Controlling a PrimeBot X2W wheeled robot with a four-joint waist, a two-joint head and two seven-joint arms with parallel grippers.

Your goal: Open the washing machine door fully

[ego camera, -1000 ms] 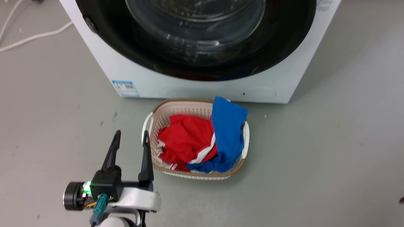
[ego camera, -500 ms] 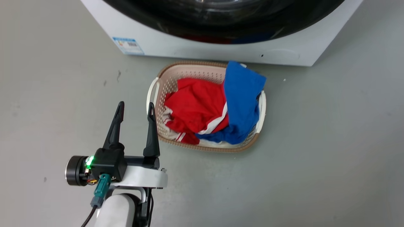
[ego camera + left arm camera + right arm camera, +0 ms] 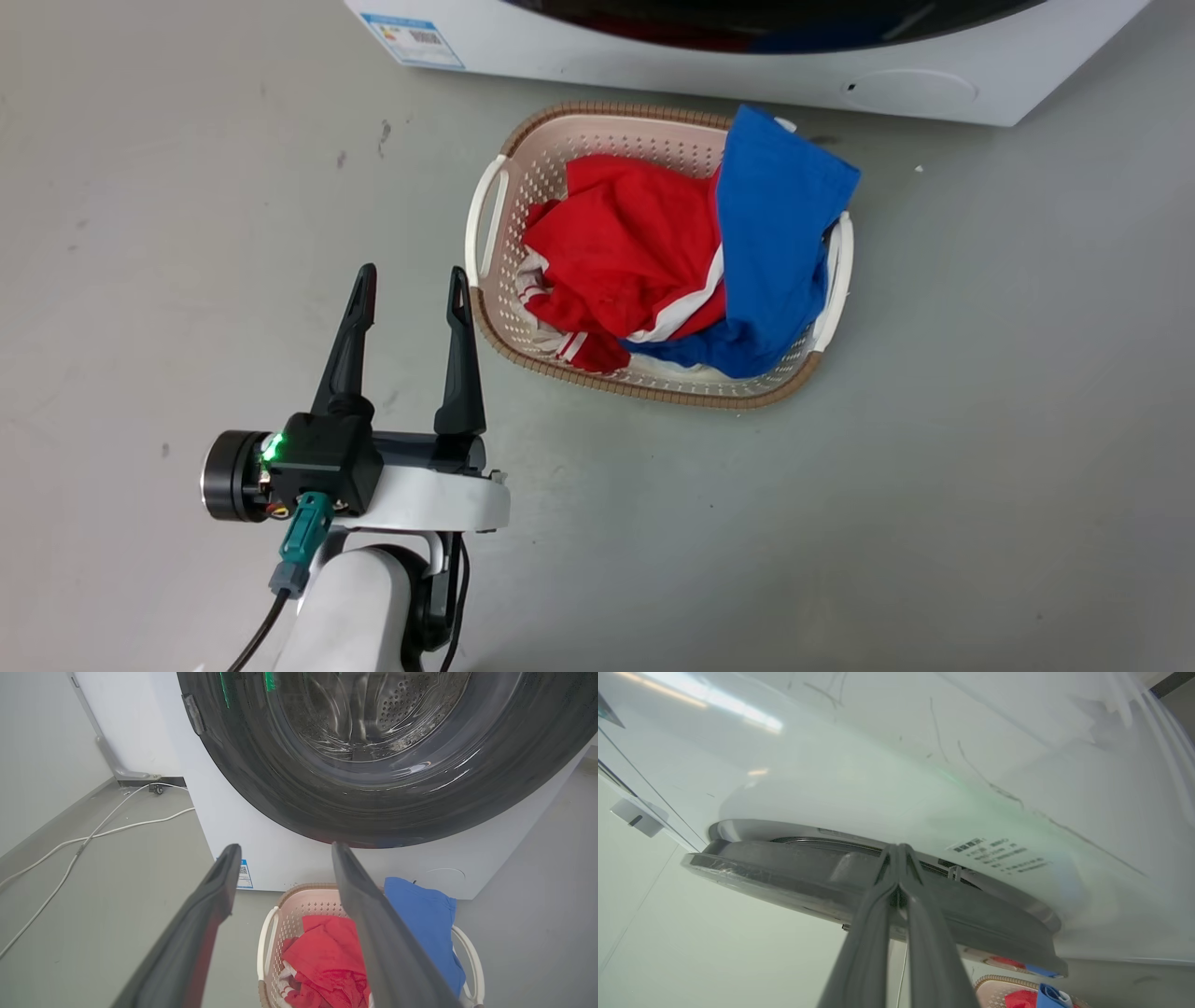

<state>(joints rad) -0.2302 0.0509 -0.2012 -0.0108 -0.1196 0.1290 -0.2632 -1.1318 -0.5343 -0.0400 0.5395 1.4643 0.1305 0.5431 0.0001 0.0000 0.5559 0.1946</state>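
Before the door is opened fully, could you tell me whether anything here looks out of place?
Only minor things: the blue garment drapes over the far right corner of the laundry basket, towards the washing machine, and loose white cables trail across the floor to its left.

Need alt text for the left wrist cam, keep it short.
The left gripper, jaws apart, points at a white washing machine whose large round glossy black door with a clear glass window spans the top. Below, on the grey floor, a pale laundry basket holds red clothes and blue clothes; a white cable trails at left.
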